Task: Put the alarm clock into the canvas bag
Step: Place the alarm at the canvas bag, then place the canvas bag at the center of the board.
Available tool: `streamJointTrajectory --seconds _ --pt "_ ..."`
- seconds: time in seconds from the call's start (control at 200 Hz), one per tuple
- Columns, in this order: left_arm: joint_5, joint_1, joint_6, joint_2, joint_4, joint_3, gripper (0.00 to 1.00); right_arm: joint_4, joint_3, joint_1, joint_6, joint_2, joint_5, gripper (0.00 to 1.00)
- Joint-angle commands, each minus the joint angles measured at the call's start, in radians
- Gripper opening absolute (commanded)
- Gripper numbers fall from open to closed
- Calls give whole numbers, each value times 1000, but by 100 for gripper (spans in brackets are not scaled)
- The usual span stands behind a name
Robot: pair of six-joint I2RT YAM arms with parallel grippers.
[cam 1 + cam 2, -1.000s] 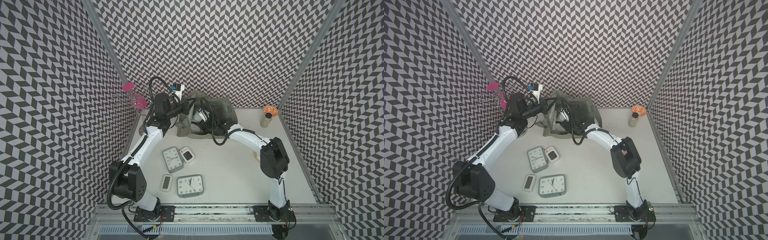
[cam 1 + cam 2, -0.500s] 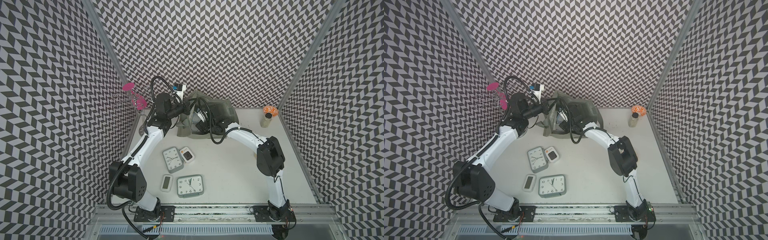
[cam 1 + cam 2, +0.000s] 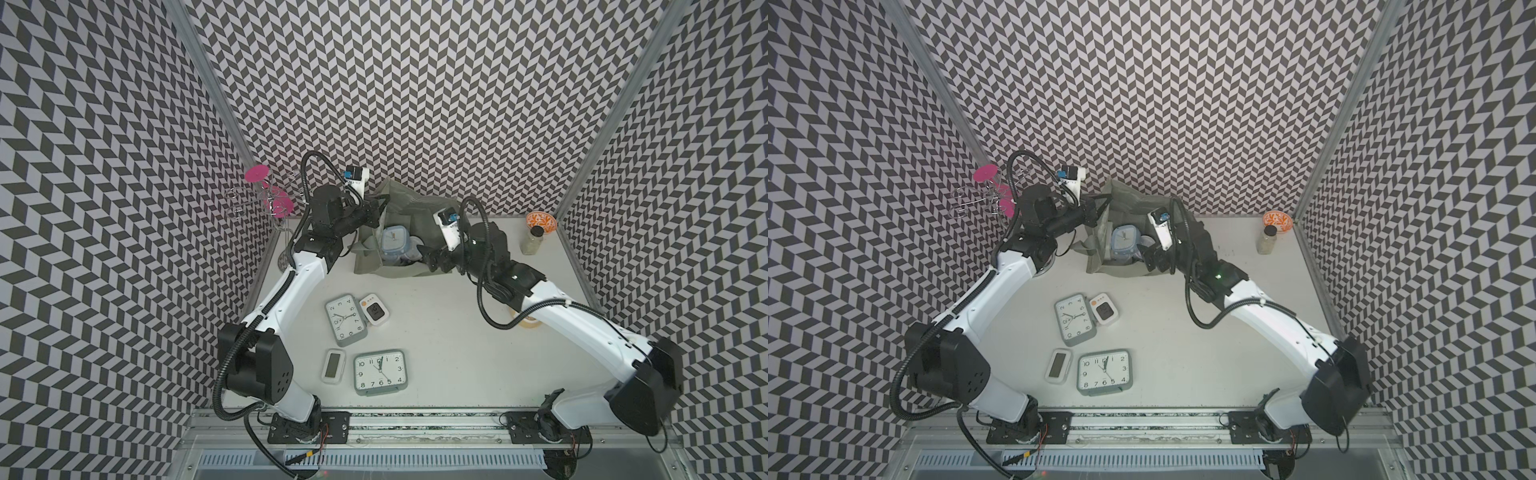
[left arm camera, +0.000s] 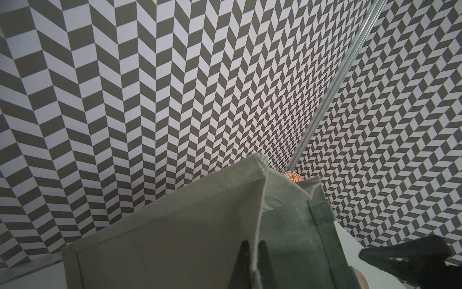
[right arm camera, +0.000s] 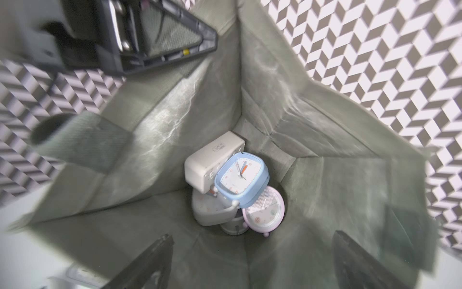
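Four spare clocks (image 3: pixel 347 320): on white table (image 3: pixel 436 332), front-left part; chevron walls (image 3: pixel 415 83).
Canvas bag (image 3: pixel 399 203): rear edge; I see blue alarm clock (image 5: pixel 241 180) inside, atop other clocks (image 5: pixel 207 170).
Left gripper (image 4: pixel 253 246): clamped on bag rim.
Right gripper (image 5: pixel 252 236): spread wide, empty.

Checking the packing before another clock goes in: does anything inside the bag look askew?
Yes. The blue clock sits tilted atop a loose heap, leaning on a white clock with a pink clock beneath, all at the bottom of the bag. Nothing looks broken. The left gripper pinches the bag's rim.
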Motion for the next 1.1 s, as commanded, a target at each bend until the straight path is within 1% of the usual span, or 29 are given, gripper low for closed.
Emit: streamJointTrajectory --seconds 0.0,0.045,0.09,0.175,0.3,0.386,0.461,0.566,0.696,0.771,0.946,1.031,1.092 --pt "26 -13 -3 -43 109 56 0 106 -111 -65 217 -119 -6 89" --pt "29 -14 -3 -44 109 55 0 108 -151 -98 290 -166 -25 83" --pt "30 -16 -3 -45 109 54 0 102 -180 -132 352 -198 -41 80" --pt "30 -19 0 -49 109 51 0 74 -195 -184 431 -216 -85 78" --pt "28 -28 10 -52 102 51 0 36 -163 -235 495 -169 -152 77" --pt "27 -32 16 -55 100 52 0 -5 -116 -259 520 -108 -183 76" --pt "28 -33 16 -55 101 54 0 10 -103 -280 535 -69 -239 73" --pt "28 -36 16 -53 101 54 0 23 -86 -301 545 -20 -275 69" --pt "26 -41 21 -53 97 51 0 6 -49 -309 535 38 -240 64" --pt "25 -42 24 -53 97 51 0 4 -32 -315 524 75 -245 62" --pt "23 -42 27 -49 97 52 0 23 0 -325 502 143 -328 48" --pt "19 -42 30 -46 95 54 0 24 22 -327 483 154 -331 32" --pt "14 -42 32 -43 94 59 0 21 37 -327 481 146 -300 17"
